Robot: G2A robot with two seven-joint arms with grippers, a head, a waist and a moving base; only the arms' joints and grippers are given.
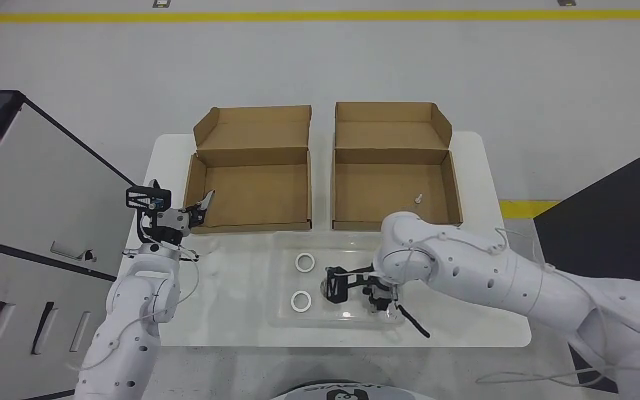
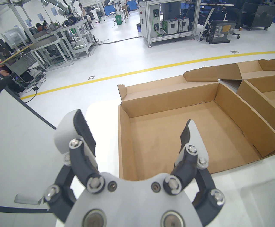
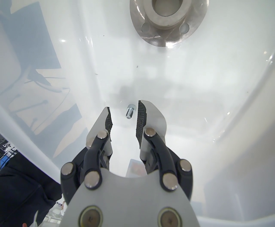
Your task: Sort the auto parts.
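A small silver bolt [image 3: 130,111] lies on the floor of the clear plastic tray [image 1: 285,283]. My right gripper [image 3: 124,107] is open just above it, with a finger on each side of the bolt and neither touching it. A flanged metal ring [image 3: 168,19] rests farther ahead in the tray. In the top view two whitish rings [image 1: 305,262] [image 1: 300,300] lie in the tray beside the right gripper [image 1: 335,285]. My left gripper [image 2: 133,118] is open and holds nothing, at the near left corner of the left cardboard box [image 2: 189,133].
Two open cardboard boxes stand side by side behind the tray. The left box [image 1: 250,190] has nothing in it; the right box [image 1: 395,185] holds one small screw [image 1: 420,198]. The white table [image 1: 230,300] has bare room left of the tray.
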